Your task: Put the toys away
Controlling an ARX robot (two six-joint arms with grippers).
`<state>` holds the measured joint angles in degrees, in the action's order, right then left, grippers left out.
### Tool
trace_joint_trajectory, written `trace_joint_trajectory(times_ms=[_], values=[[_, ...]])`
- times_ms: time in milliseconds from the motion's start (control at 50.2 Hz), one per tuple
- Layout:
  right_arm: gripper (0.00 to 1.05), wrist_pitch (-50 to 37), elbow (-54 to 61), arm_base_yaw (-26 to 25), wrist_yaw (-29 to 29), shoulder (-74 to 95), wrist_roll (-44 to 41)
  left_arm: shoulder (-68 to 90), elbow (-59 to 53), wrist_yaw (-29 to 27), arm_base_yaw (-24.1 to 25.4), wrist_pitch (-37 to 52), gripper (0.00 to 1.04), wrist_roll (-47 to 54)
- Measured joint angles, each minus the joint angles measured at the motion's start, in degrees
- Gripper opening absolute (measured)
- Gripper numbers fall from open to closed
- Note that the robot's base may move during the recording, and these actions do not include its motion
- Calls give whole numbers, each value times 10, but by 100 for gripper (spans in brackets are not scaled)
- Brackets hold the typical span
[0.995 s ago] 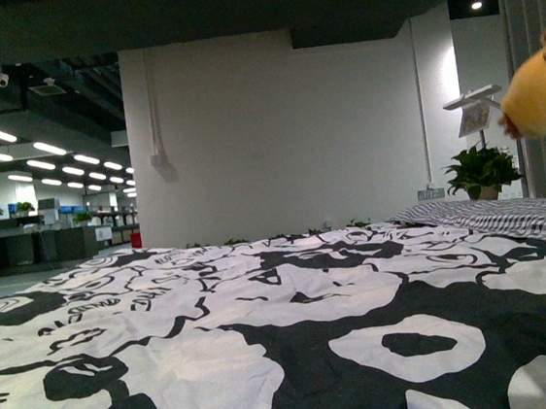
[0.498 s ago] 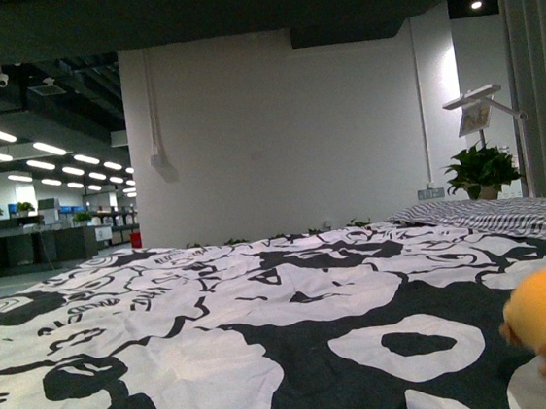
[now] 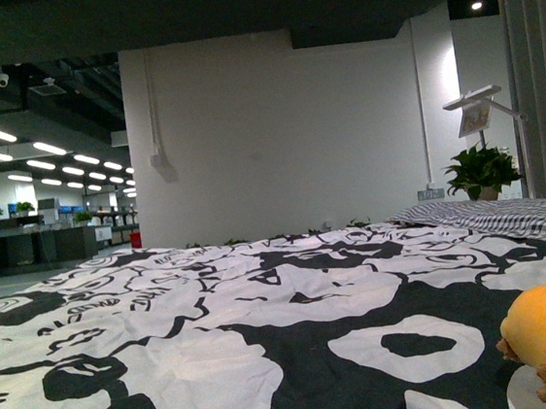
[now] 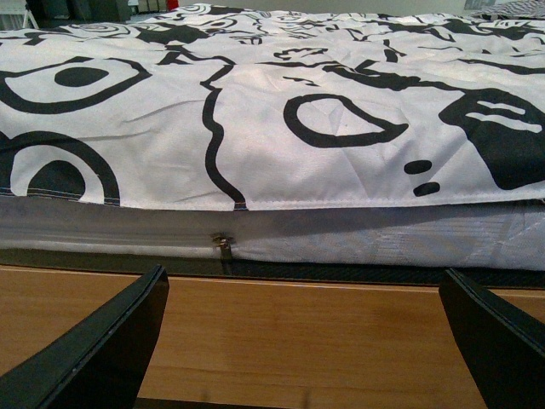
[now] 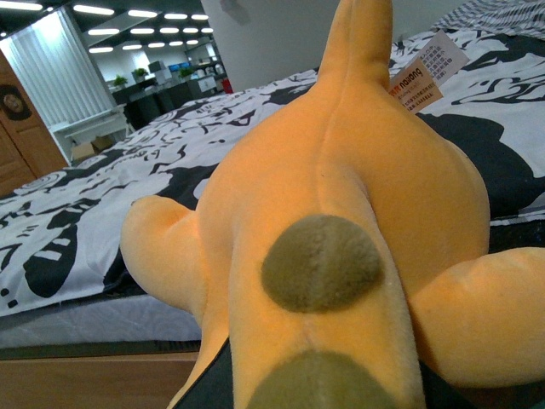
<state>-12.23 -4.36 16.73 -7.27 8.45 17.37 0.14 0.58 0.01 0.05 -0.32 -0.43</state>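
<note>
One plush toy (image 5: 341, 213) is held up in front of the bed (image 3: 217, 318), gripped by the right tool (image 5: 324, 388); left tool (image 4: 294, 345) gapes wide.

In the left wrist view the left gripper (image 4: 302, 277) is represented by its two fingers (image 4: 94, 358), one filling the lower left corner of the frame and the other the lower right corner. Both are made of a matte black material and are shaped as flat, wedge-like blades. Each has a straight, sloping upper edge that ends in a squared tip. A thin, paler sheen is seen along those upper edges, and the surfaces are otherwise plain and smooth. Of the right gripper (image 5: 328, 392) only two small black slivers are seen at the bottom edge of the right wrist frame, one left of centre and one toward the right. Their shape cannot be made out.
</note>
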Motion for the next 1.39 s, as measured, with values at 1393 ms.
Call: trace_joint_trajectory(times_ms=[1393], values=[[19, 0, -1, 3, -2, -2, 3, 0, 0, 0, -1, 0, 99, 0]])
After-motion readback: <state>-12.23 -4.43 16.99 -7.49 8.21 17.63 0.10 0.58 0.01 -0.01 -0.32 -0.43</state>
